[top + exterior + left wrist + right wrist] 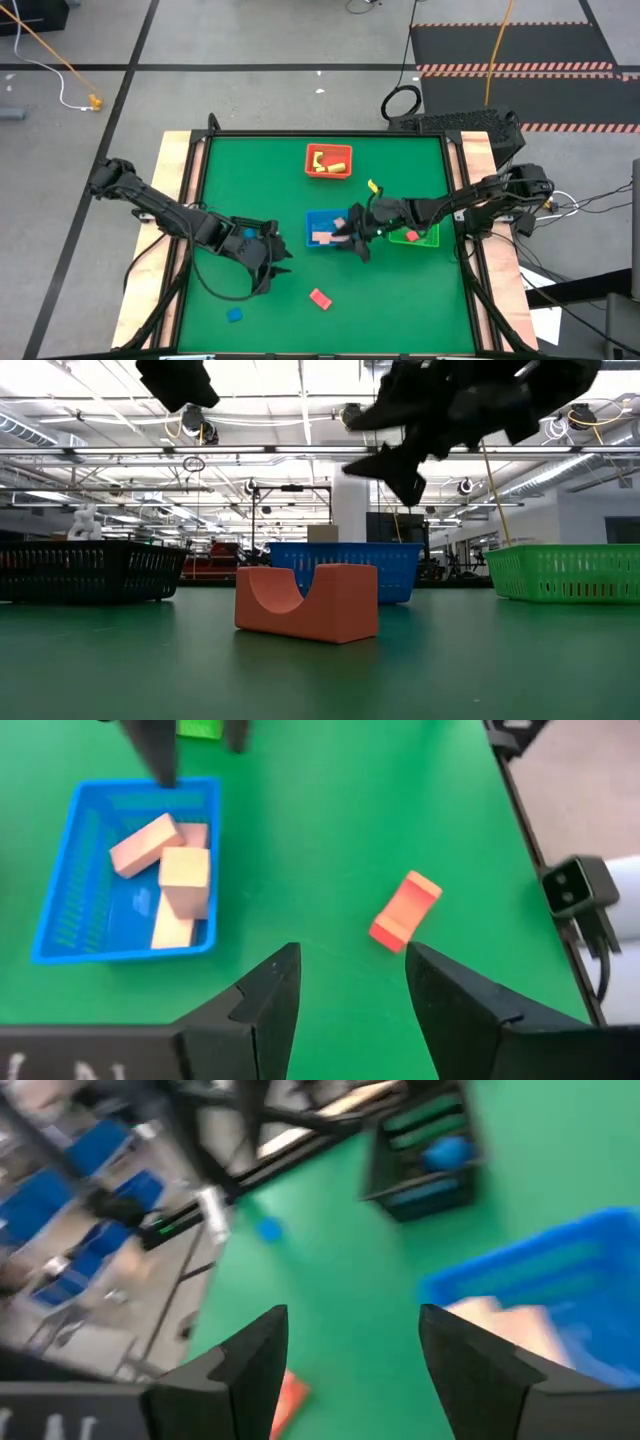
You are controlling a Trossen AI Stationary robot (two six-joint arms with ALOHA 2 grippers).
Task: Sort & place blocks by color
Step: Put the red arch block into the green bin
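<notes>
A red-pink block (320, 298) lies loose on the green mat; the low view shows it as an arch piece (307, 602) lying with its hollow facing up. A blue block (234, 315) lies near the near edge. Tan blocks (165, 870) lie in the blue tray (311, 242). My left gripper (280, 262) hangs open over the mat, just short of the red-pink block (405, 908). My right gripper (356, 242) hovers open at the blue tray's right edge (560, 1280), holding nothing.
The red tray (309, 150) at the far side holds yellow blocks. The green tray (432, 240) sits right of the blue one with a small red piece inside. The black tray (420, 1160) under my left arm holds a blue block (447, 1152). Wooden rails border the mat.
</notes>
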